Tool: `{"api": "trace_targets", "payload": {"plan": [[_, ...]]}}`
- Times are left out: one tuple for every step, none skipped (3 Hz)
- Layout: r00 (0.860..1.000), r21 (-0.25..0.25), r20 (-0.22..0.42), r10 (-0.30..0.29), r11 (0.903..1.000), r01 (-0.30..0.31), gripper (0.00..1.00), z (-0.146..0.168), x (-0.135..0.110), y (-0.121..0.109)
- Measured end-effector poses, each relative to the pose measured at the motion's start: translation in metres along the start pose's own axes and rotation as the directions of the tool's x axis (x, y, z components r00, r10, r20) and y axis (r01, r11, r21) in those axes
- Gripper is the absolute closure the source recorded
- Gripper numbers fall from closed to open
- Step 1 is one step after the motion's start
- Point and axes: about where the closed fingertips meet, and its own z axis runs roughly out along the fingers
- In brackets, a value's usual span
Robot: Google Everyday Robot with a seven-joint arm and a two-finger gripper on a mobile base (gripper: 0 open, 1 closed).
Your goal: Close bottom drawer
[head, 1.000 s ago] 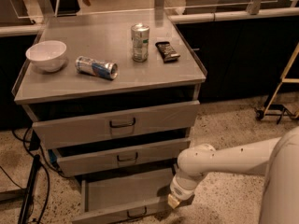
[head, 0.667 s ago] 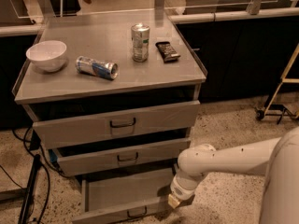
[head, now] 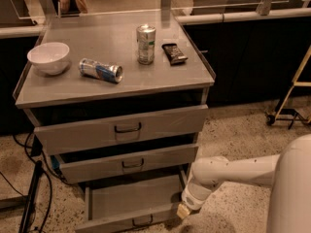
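The bottom drawer is the lowest of three grey cabinet drawers. It stands pulled out, showing a flat grey interior, and its slim front panel with a small dark handle is at the lower edge of the view. The gripper, on a white arm coming in from the right, is at the right front corner of this drawer, touching or just beside the front panel. The middle drawer and the top drawer stick out a little.
On the cabinet top are a white bowl, a can lying on its side, an upright can and a dark packet. Cables lie on the floor at left. A stand's legs are at right.
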Motion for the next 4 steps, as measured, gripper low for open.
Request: {"api": "trace_targets", "payload": {"plan": [[0.999,-0.061,0.046,-0.028,0.9977,0.031,1.00,0.044,0.001,-0.028],[0.999,-0.061,0.046,-0.028,0.9977,0.031,1.00,0.044,0.001,-0.028],[0.999,-0.068,0.048,0.002,0.9977,0.001,1.00,0.061,0.000,-0.036],[0.998,-0.067,0.045,0.043,0.9969,-0.040,1.00,0.091,-0.003,-0.060]]}}
